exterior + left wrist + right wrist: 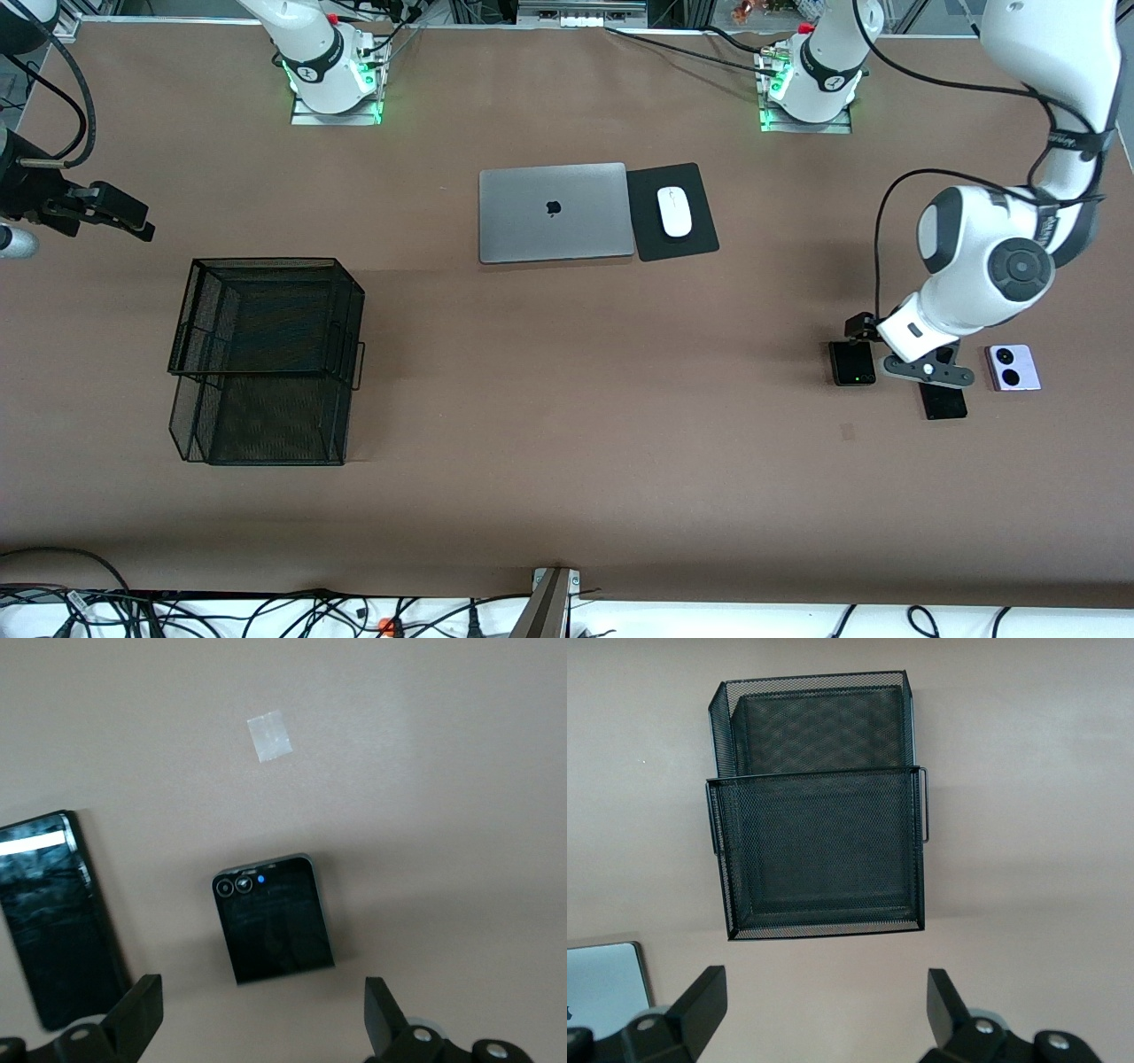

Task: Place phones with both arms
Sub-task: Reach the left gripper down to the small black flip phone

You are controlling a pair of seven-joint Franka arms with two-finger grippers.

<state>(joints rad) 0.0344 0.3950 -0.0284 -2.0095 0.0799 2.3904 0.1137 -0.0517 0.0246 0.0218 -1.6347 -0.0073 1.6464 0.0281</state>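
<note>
Three phones lie in a row near the left arm's end of the table: a small black one with a green dot [853,363], a long slim black slab [944,403] and a lavender-white one with two black circles [1012,368]. My left gripper [928,372] hangs open in the air over them and partly hides the slab. The left wrist view shows the small black phone [275,921] ahead of the empty open left gripper [261,1019], and the slab [58,921] beside one finger. My right gripper [131,221] [824,1010] is open and empty, up in the air beside the black mesh basket [819,850].
The two-tier black mesh basket [266,354] stands toward the right arm's end. A shut silver laptop [554,213] lies mid-table near the bases, with a white mouse [675,213] on a black pad [700,241] beside it. A small tape patch [848,431] [270,735] marks the table.
</note>
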